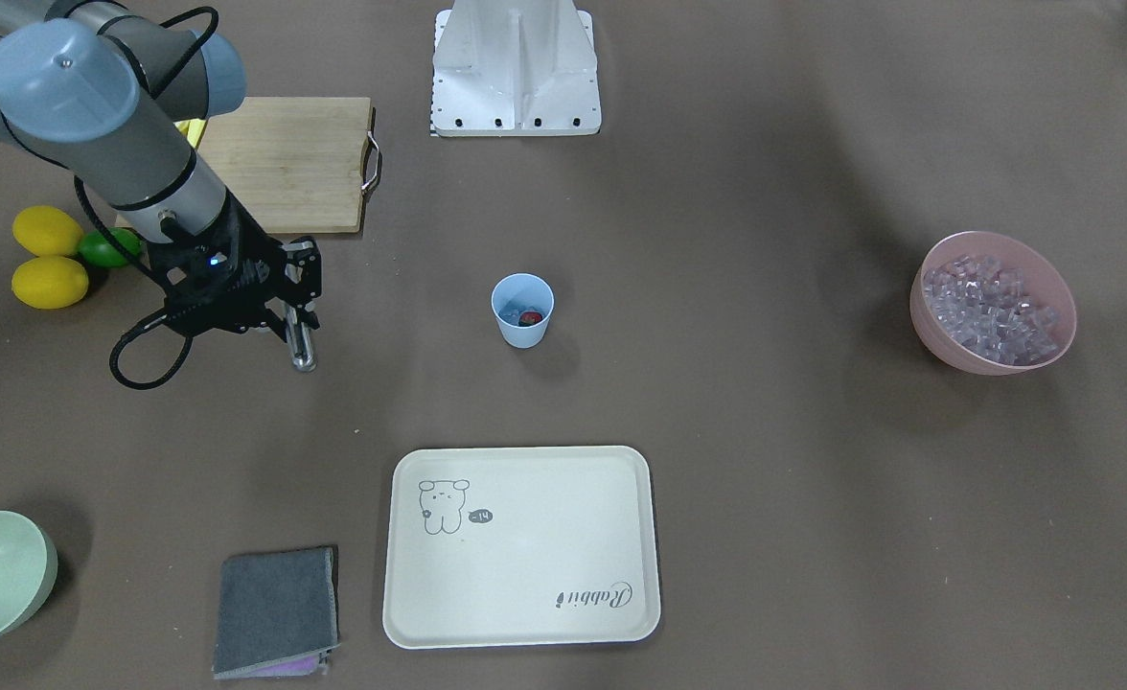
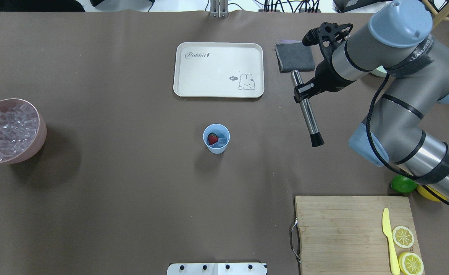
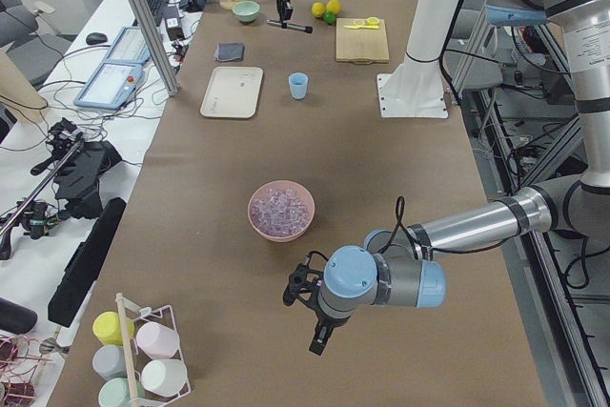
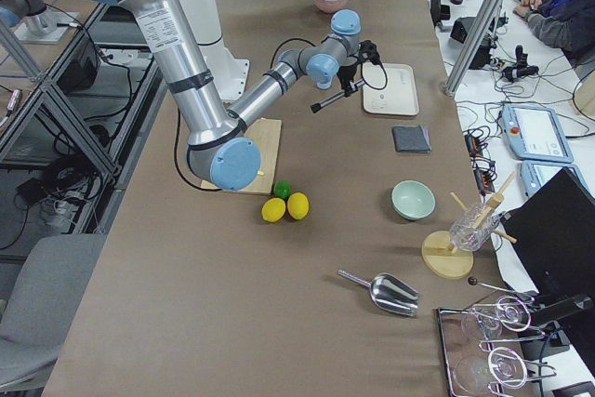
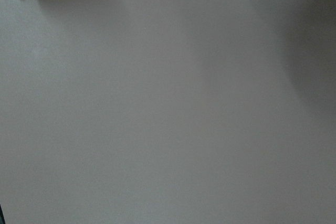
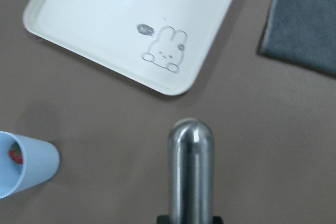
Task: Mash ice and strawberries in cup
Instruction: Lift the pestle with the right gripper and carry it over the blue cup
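Cup (image 2: 217, 149) sits well apart from the right pincer (image 2: 302, 91), clenched on a muddler (image 2: 310, 121) held nearly level.

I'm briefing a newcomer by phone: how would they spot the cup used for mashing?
Find the cream rabbit tray in the middle of the brown table. On the robot's side of it, standing alone, is a small light blue cup with a red strawberry inside. Unlike the wide pink bowl of ice, it is narrow and tapered.
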